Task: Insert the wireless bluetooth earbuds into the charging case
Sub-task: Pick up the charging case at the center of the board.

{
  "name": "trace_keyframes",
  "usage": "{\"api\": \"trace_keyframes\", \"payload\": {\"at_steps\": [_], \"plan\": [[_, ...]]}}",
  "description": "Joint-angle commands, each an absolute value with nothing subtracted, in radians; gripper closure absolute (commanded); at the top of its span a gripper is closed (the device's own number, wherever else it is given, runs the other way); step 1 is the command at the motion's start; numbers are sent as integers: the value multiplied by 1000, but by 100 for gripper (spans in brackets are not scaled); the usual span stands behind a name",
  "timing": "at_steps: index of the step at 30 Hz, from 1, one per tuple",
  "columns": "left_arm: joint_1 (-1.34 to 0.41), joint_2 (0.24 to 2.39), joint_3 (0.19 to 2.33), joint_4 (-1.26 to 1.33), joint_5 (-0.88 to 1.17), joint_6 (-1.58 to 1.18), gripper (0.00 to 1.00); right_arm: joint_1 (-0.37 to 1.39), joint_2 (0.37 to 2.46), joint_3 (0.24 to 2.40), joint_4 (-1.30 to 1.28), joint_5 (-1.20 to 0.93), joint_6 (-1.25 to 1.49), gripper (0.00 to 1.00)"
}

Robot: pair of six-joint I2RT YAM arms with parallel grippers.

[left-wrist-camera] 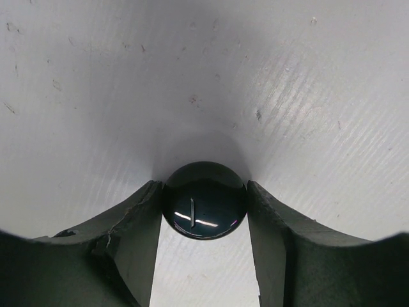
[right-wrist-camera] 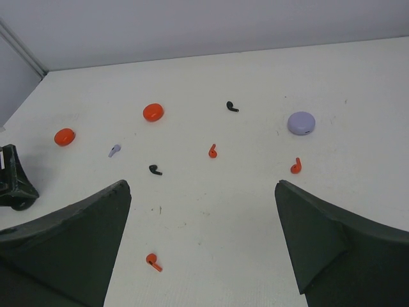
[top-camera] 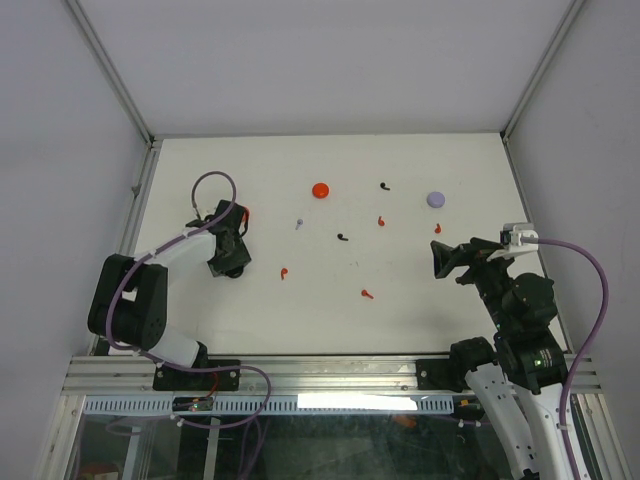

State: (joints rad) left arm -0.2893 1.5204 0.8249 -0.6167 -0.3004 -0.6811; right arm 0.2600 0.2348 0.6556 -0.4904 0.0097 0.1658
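A glossy black round charging case [left-wrist-camera: 204,214] lies on the white table, and my left gripper [left-wrist-camera: 203,190] is shut on it, one finger pressing each side. In the top view the left gripper [top-camera: 232,262] sits at the table's left and hides that case. Small earbuds lie scattered mid-table: red ones [top-camera: 284,272] [top-camera: 367,294] [top-camera: 381,221], black ones [top-camera: 343,238] [top-camera: 384,185], and a lavender one [top-camera: 299,224]. My right gripper [top-camera: 445,262] hovers open at the right with nothing between its fingers; through it I see a red earbud [right-wrist-camera: 153,261].
A red round case [top-camera: 320,190] and a lavender round case [top-camera: 435,199] rest toward the back. Another red case [right-wrist-camera: 64,137] lies just behind the left gripper. A further red earbud [top-camera: 438,228] lies near the right gripper. Raised walls border the table's back and sides.
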Motion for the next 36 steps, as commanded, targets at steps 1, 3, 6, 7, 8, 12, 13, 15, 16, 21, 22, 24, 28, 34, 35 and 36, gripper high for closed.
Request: {"api": "trace_keyframes", "payload": {"at_steps": [1,3,6,7,8,12,13,15,16,21,22,24,28,34,35,36], "plan": [[-300,1467,834,-571,-257,-637,58,267,242,648,-420,-22,160,1],[-308,1440,839,-571,-248,-606,60,268,252,645,-417,-49,163,1],[-336,1385,855,-568,-230,-556,62,270,267,636,-400,-102,186,1],[-350,1368,863,-566,-228,-532,62,271,273,635,-393,-138,190,1],[-365,1354,870,-563,-227,-511,62,270,283,633,-388,-170,192,1],[-448,1288,895,-531,-240,-418,62,270,337,646,-366,-279,205,1],[-466,1277,901,-519,-237,-390,62,271,351,654,-361,-311,203,1],[-504,1258,916,-498,-230,-332,62,270,379,667,-360,-360,198,1],[-523,1251,925,-489,-226,-305,62,270,396,676,-360,-378,199,1],[-637,1228,963,-422,-233,-149,60,270,471,699,-339,-496,223,1],[-664,1225,967,-407,-238,-111,59,270,492,705,-335,-515,228,1],[-712,1227,977,-378,-244,-40,56,271,547,725,-333,-559,235,1],[-797,1240,1003,-330,-267,86,53,270,665,773,-329,-645,236,1],[-925,1244,1009,-251,-244,307,55,270,800,842,-305,-692,277,3],[-945,1245,1009,-241,-241,342,55,271,821,855,-305,-702,287,4],[-960,1245,1008,-234,-235,378,55,271,843,863,-303,-714,297,5]]}}
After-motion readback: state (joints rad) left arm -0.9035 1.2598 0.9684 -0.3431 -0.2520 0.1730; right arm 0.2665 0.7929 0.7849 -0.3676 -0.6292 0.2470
